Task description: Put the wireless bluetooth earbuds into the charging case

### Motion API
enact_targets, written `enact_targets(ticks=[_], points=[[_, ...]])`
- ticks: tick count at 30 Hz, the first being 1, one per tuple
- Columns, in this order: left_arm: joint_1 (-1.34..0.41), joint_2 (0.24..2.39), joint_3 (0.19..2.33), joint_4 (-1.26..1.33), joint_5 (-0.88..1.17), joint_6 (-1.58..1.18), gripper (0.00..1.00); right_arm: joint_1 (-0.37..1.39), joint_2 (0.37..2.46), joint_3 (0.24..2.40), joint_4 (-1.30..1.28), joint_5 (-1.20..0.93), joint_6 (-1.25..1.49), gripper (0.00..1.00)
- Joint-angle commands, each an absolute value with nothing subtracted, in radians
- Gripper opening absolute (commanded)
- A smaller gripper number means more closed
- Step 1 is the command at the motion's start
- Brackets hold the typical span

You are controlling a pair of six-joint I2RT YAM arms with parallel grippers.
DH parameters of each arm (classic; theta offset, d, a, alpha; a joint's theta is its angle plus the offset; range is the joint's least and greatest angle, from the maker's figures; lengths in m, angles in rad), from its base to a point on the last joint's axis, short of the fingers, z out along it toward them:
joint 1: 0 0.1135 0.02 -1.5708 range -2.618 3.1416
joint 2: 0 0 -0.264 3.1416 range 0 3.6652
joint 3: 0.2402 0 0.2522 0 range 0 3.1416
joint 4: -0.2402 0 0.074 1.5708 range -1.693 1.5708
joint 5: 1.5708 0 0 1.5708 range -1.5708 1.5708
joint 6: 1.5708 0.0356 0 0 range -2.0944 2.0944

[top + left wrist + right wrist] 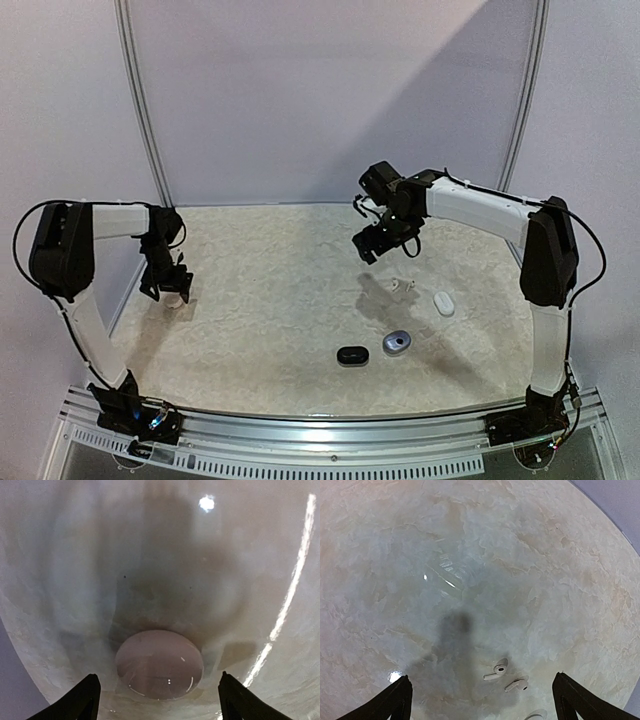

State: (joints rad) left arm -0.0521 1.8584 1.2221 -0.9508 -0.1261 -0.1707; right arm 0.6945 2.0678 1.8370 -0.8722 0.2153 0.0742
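Right claw (482,676) gapes wide above two white, stemmed earbuds (496,672) lying side by side on the marbled table (520,555); left claw (158,676), also spread, straddles a pale oval case (159,662).

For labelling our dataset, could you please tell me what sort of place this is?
Likely a robot lab booth: left arm and right arm on a metal rail, marble-patterned table, plain white walls.

A pale cream marbled tabletop (270,310) lies before a plain lilac-white wall (320,90). Two curved silver metal poles (140,100) rise behind it, and a ribbed aluminium rail (330,430) edges the front. Bright glints streak the tabletop.
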Motion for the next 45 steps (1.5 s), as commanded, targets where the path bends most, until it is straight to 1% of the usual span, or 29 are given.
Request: enact_targets(ticks=[1, 6, 10, 12, 14, 16, 21, 22, 26, 30, 33, 37, 38, 41, 42, 45], points=[[-0.055, 1.902, 1.203, -0.881, -0.136, -0.211, 0.82, 0.701, 2.032, 1.823, -0.902, 0.244, 0.088, 0.99], [-0.054, 1.933, 1.215, -0.862, -0.144, -0.213, 0.77, 0.703, 2.031, 1.822, -0.911, 0.249, 0.090, 0.99], [-0.054, 1.944, 1.199, -0.849, -0.149, -0.213, 0.68, 0.703, 2.031, 1.821, -0.916, 0.258, 0.089, 0.99], [-0.053, 1.950, 1.195, -0.847, -0.159, -0.215, 0.58, 0.703, 2.031, 1.822, -0.918, 0.258, 0.090, 0.99], [-0.052, 1.953, 1.195, -0.852, -0.160, -0.214, 0.50, 0.703, 2.030, 1.823, -0.919, 0.258, 0.089, 0.99], [-0.052, 1.948, 1.195, -0.854, -0.160, -0.215, 0.38, 0.703, 2.028, 1.824, -0.923, 0.263, 0.088, 0.99], [-0.054, 1.918, 1.210, -0.871, -0.140, -0.208, 0.08, 0.703, 2.021, 1.819, -0.926, 0.284, 0.092, 0.99], [-0.056, 1.907, 1.217, -0.877, -0.129, -0.201, 0.00, 0.703, 2.017, 1.816, -0.920, 0.291, 0.096, 0.99], [-0.087, 1.848, 1.268, -0.917, -0.086, -0.138, 0.00, 0.699, 1.971, 1.753, -0.838, 0.353, 0.115, 0.99], [-0.162, 1.776, 1.352, -0.986, -0.074, -0.027, 0.00, 0.682, 1.890, 1.669, -0.705, 0.387, 0.135, 0.99], [-0.253, 1.707, 1.424, -1.042, -0.071, 0.102, 0.00, 0.663, 1.809, 1.581, -0.580, 0.367, 0.159, 0.99], [-0.428, 1.573, 1.464, -1.047, -0.130, 0.328, 0.00, 0.654, 1.666, 1.422, -0.336, 0.254, 0.191, 0.99], [-0.474, 1.536, 1.462, -1.025, -0.146, 0.385, 0.00, 0.654, 1.625, 1.396, -0.287, 0.188, 0.198, 0.98], [-0.602, 1.419, 1.413, -0.903, -0.166, 0.556, 0.00, 0.670, 1.569, 1.367, -0.202, 0.045, 0.240, 0.89], [-0.648, 1.377, 1.380, -0.836, -0.172, 0.621, 0.00, 0.686, 1.564, 1.369, -0.184, 0.018, 0.256, 0.86], [-0.764, 1.248, 1.212, -0.530, -0.153, 0.813, 0.00, 0.749, 1.566, 1.370, -0.104, -0.127, 0.289, 0.84]])
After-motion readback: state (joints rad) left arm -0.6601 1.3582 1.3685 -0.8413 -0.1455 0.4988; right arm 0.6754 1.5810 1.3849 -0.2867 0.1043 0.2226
